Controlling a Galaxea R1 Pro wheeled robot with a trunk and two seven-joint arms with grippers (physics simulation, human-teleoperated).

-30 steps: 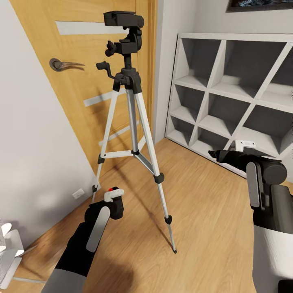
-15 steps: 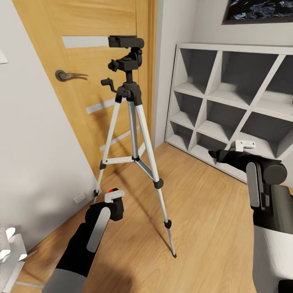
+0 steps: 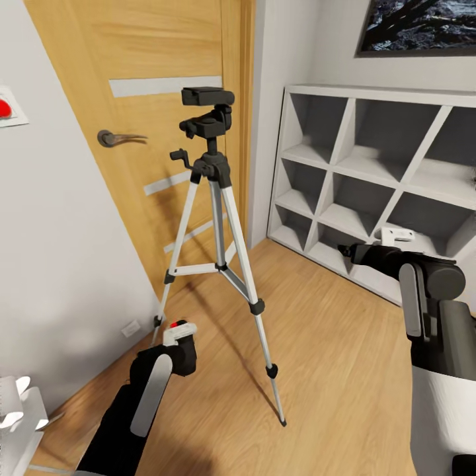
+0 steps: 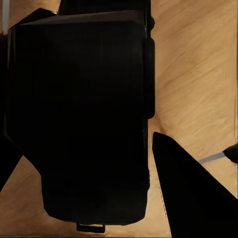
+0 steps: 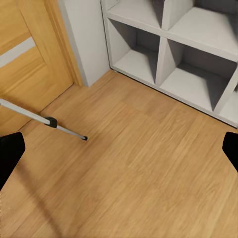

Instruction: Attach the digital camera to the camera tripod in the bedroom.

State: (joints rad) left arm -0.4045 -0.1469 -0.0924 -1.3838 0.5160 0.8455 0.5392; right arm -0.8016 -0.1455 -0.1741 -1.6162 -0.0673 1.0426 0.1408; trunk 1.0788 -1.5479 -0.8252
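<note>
The camera tripod (image 3: 218, 218) stands on the wood floor in front of the door, with silver legs spread and its black head (image 3: 207, 96) bare on top. My left gripper (image 3: 177, 334) hangs low beside the tripod's near-left leg, well below the head. In the left wrist view the digital camera (image 4: 79, 114) is a large black body clamped between the dark fingers (image 4: 193, 198). A red dot (image 3: 174, 324) shows at that gripper in the head view. My right gripper (image 3: 347, 251) is raised to the tripod's right, its fingertips wide apart (image 5: 119, 151) with only floor between them.
A wooden door (image 3: 152, 46) with a lever handle (image 3: 119, 137) is behind the tripod. A white cubby shelf (image 3: 383, 178) lines the right wall, with a dark picture (image 3: 423, 23) above it. A white wall (image 3: 59, 251) runs along the left. A white object (image 3: 16, 403) sits bottom left.
The head camera has moved, so the tripod head and door handle now sit lower in the picture. My left arm shows a little lower; the right arm holds its pose.
</note>
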